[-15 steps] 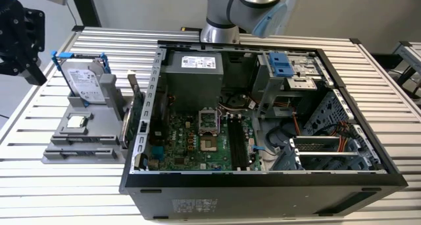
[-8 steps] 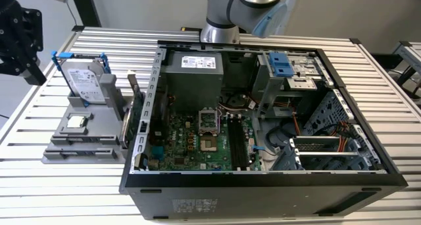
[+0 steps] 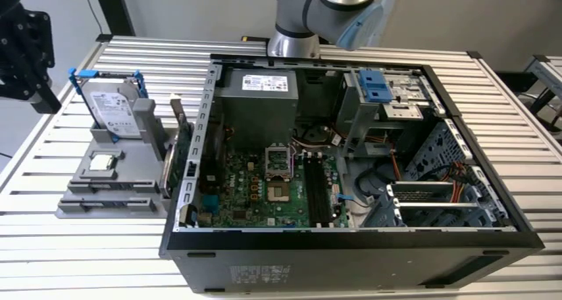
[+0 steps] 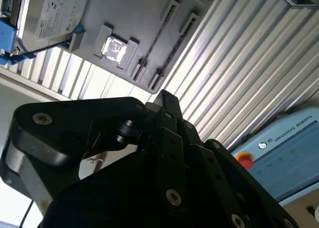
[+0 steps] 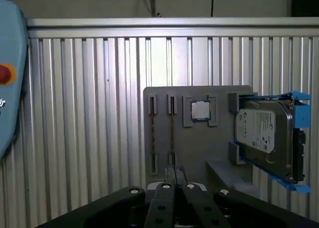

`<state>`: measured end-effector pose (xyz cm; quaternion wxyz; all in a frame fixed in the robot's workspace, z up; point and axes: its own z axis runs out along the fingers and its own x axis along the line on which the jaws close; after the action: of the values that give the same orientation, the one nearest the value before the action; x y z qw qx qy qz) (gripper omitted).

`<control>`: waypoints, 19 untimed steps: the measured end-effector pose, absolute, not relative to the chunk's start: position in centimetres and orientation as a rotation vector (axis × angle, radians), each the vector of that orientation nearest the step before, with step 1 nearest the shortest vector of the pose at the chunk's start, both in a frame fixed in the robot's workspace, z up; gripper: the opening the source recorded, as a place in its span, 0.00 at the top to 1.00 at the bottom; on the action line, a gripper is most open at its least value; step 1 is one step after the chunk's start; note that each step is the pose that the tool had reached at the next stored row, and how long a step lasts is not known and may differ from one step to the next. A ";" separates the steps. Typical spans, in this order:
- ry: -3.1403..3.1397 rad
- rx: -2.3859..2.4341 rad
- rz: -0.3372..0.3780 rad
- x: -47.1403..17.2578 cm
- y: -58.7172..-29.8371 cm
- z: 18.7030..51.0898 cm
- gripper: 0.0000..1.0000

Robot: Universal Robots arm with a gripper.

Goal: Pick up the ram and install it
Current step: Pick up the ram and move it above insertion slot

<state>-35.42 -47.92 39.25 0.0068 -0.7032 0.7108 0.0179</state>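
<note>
My black gripper point(image 3: 42, 101) hangs high at the exterior view's left, apart from the grey parts tray point(image 3: 79, 204). Both wrist views show its fingertips point(image 5: 173, 177) point(image 4: 164, 99) pressed together with nothing seen between them. The tray's two narrow stick holders point(image 5: 162, 133) point(image 4: 167, 44) show just thin dark lines. Long dark memory slots point(image 3: 316, 189) run beside the processor socket on the motherboard point(image 3: 255, 188) inside the open computer case point(image 3: 351, 244). I cannot tell whether the ram sits in one of them.
On the tray stand a silver hard drive in a blue frame point(image 3: 112, 112) point(image 5: 263, 136), a processor chip point(image 3: 104, 160) point(image 5: 200, 110) and an upright green card point(image 3: 178, 156). A pendant with a red button point(image 5: 4, 73) point(image 4: 279, 148) lies on the slatted table point(image 3: 70, 260).
</note>
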 end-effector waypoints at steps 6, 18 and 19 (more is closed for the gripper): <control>2.171 -2.252 0.057 -35.4 -47.9 39.2 1.00; 2.168 -2.255 0.057 -35.4 -47.9 39.2 0.00; 2.168 -2.255 0.057 -35.4 -47.9 39.2 0.00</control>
<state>-35.42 -47.92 39.25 0.0064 -0.7208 0.6929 0.0181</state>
